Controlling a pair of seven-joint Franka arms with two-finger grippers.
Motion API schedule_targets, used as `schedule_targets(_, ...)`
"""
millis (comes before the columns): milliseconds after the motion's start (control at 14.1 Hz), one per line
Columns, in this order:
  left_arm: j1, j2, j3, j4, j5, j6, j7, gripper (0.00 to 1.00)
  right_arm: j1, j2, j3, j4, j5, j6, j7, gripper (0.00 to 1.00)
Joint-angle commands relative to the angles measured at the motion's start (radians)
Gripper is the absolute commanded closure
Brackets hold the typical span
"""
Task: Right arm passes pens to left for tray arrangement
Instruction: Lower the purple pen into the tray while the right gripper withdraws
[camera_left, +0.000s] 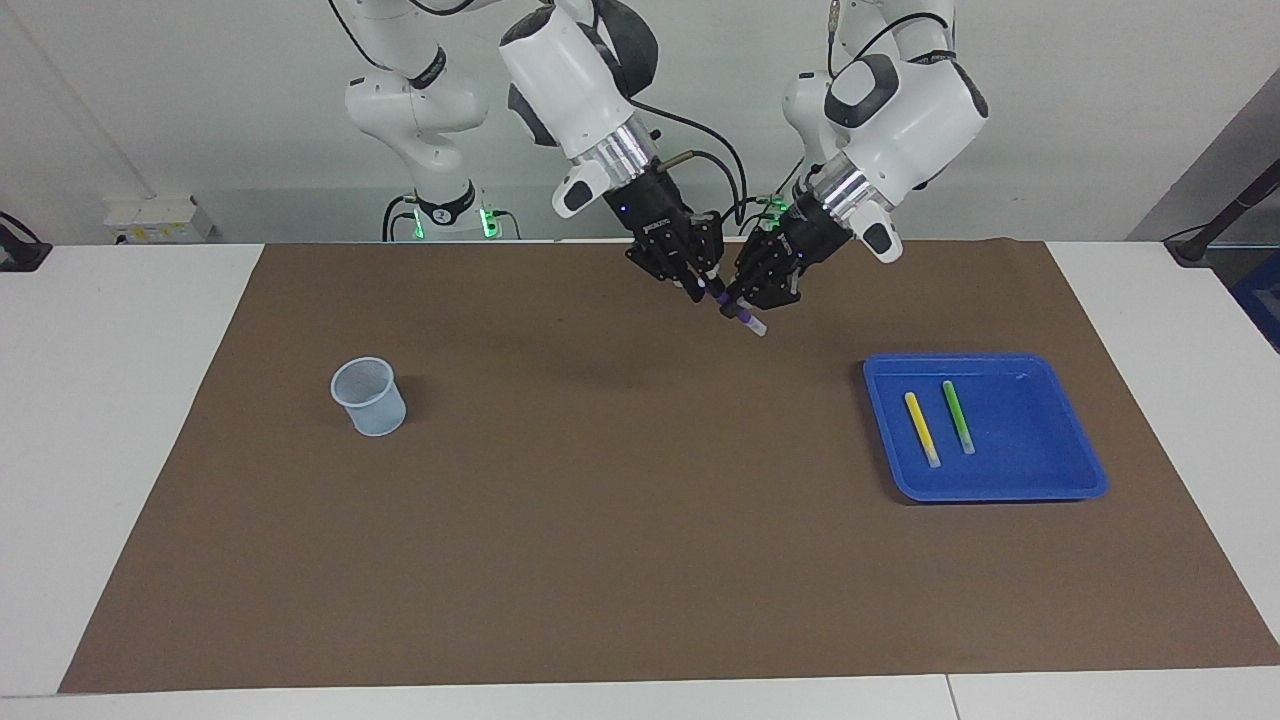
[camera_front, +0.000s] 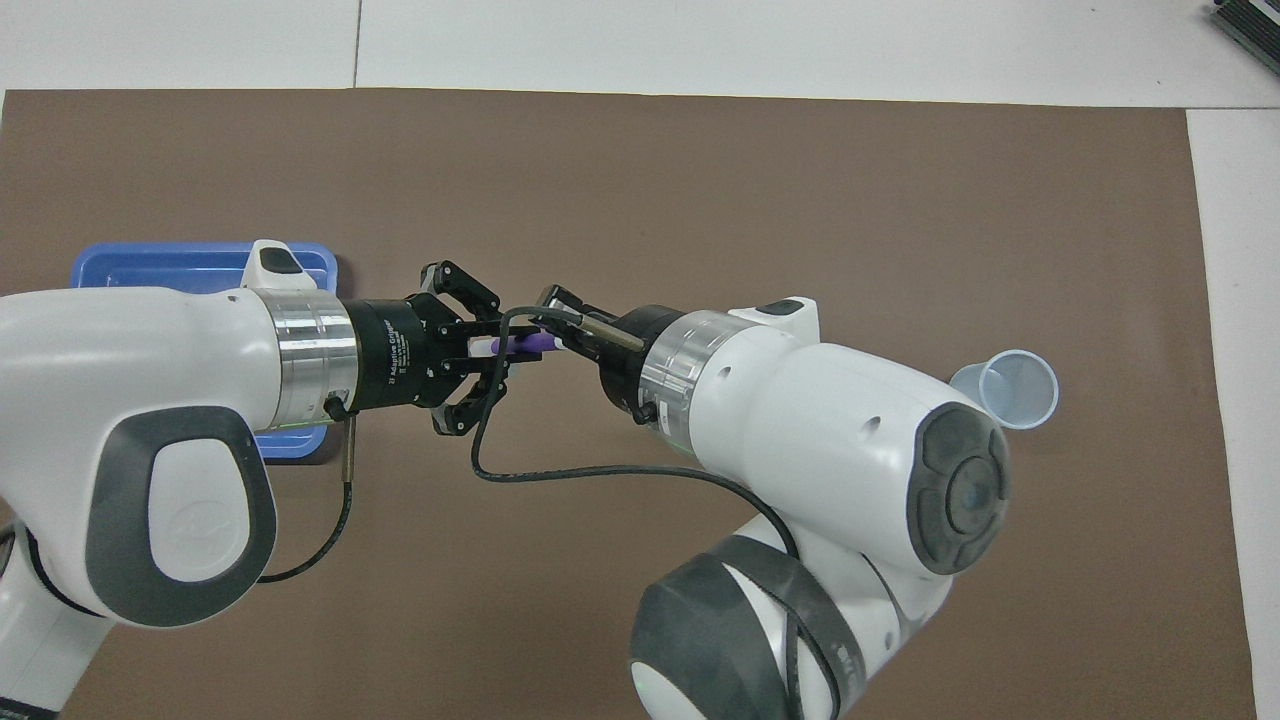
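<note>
The purple pen (camera_left: 738, 315) (camera_front: 530, 342) hangs slanted in the air over the mat, between the two grippers. My left gripper (camera_left: 744, 303) (camera_front: 500, 346) is shut on its lower part, links splayed. My right gripper (camera_left: 708, 290) (camera_front: 556, 334) is at the pen's upper end; its cable crosses over it in the overhead view. The blue tray (camera_left: 1030, 440) (camera_front: 150, 265) lies toward the left arm's end of the table. In it the yellow pen (camera_left: 921, 428) and the green pen (camera_left: 958, 416) lie side by side.
A pale blue translucent cup (camera_left: 368, 396) (camera_front: 1010, 388) stands on the brown mat (camera_left: 620, 520) toward the right arm's end. In the overhead view the left arm covers most of the tray.
</note>
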Motion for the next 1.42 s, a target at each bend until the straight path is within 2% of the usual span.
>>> schedule_targets(0,0.008,-0.04,0.007,-0.036,-0.006,-0.029,0.043,1.0,-0.014,0.0,0.006,0.003,0.015,-0.002,-0.023,0.0)
schedule_targets(213,0.084,-0.04,0.008,-0.014,-0.004,-0.142,0.219,1.0,-0.038,-0.017,-0.006,0.043,-0.002,-0.159,-0.044,0.0)
schedule_targets(427,0.183,-0.042,0.008,0.014,0.013,-0.278,0.414,1.0,-0.115,-0.055,-0.004,0.062,-0.002,-0.363,-0.211,0.0)
schedule_targets(640,0.261,-0.04,0.008,0.051,0.147,-0.426,0.626,1.0,-0.182,-0.086,-0.006,0.062,-0.003,-0.54,-0.37,0.0)
schedule_targets(925,0.364,-0.04,0.008,0.075,0.304,-0.565,0.988,1.0,-0.225,-0.107,-0.006,0.06,-0.09,-0.69,-0.424,0.0)
schedule_targets(1138,0.416,-0.04,0.008,0.077,0.465,-0.612,1.216,1.0,-0.253,-0.114,-0.006,0.06,-0.146,-0.761,-0.526,0.0)
schedule_targets(1351,0.468,-0.04,0.008,0.077,0.582,-0.608,1.404,1.0,-0.305,-0.114,-0.008,0.062,-0.193,-0.803,-0.64,0.0)
